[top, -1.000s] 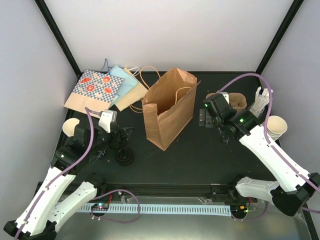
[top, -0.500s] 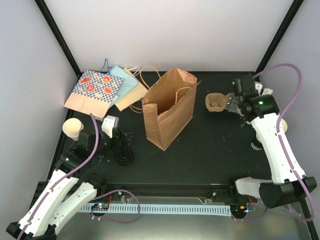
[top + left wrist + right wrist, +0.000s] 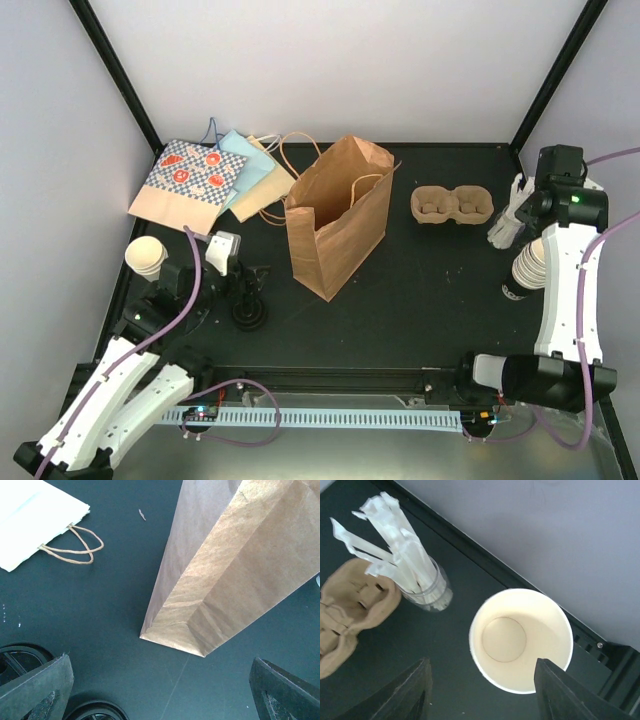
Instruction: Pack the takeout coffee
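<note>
A tan two-hollow cup carrier (image 3: pixel 453 205) lies on the black table right of the upright brown paper bag (image 3: pixel 338 215). Cream cups are stacked at the right edge (image 3: pixel 528 265), and more stand at the left edge (image 3: pixel 147 256). Black lids (image 3: pixel 250 313) lie near the left arm. My right gripper (image 3: pixel 485 695) hangs over the open top cup (image 3: pixel 520 640). Its jaws stand apart, and one finger (image 3: pixel 570 692) overlaps the cup's rim. My left gripper (image 3: pixel 160 692) is wide open and well above the table. It faces the bag's bottom corner (image 3: pixel 200 630), with lids (image 3: pixel 20 660) beside its left finger.
A glass of white wrapped sticks (image 3: pixel 420 587) stands between the carrier (image 3: pixel 350 615) and the cup, close to the right wall. Flat patterned and pale paper bags (image 3: pixel 205 180) lie at the back left. A white one with twine handles (image 3: pixel 40 515) shows in the left wrist view.
My right arm has swung from the carrier to the right edge, over the cup stack, and its jaws have narrowed. The carrier stays on the table. The left arm has barely moved.
</note>
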You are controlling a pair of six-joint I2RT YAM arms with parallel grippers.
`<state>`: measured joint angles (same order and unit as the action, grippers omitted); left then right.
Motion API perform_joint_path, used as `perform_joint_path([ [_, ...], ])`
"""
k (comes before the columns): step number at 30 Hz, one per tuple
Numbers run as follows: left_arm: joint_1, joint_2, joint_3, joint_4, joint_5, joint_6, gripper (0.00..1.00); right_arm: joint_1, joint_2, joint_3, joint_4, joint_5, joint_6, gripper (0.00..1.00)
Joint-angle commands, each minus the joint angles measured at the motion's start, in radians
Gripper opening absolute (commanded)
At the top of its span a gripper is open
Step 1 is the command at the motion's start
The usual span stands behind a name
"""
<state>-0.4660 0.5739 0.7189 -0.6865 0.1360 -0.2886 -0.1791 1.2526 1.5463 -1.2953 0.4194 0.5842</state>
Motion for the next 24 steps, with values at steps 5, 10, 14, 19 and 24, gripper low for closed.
perform_joint_path([
  [5,0.003,0.006,-0.003,0.023,0.054,0.020,0.99,-0.032,0.038,-0.040,-0.010,-0.046,0.023,0.57],
  [10,0.002,0.010,-0.003,0.018,0.058,0.018,0.99,-0.066,0.082,-0.050,-0.011,-0.041,0.010,0.58],
  [14,0.001,0.019,0.000,0.009,0.060,0.014,0.99,-0.111,0.087,-0.095,0.027,-0.100,-0.015,0.56],
  [19,0.000,0.024,0.001,0.007,0.056,0.011,0.99,-0.123,0.114,-0.113,0.042,-0.145,-0.018,0.51],
  [24,0.000,0.035,0.002,0.003,0.054,0.009,0.99,-0.122,0.118,-0.126,0.055,-0.157,-0.026,0.48],
])
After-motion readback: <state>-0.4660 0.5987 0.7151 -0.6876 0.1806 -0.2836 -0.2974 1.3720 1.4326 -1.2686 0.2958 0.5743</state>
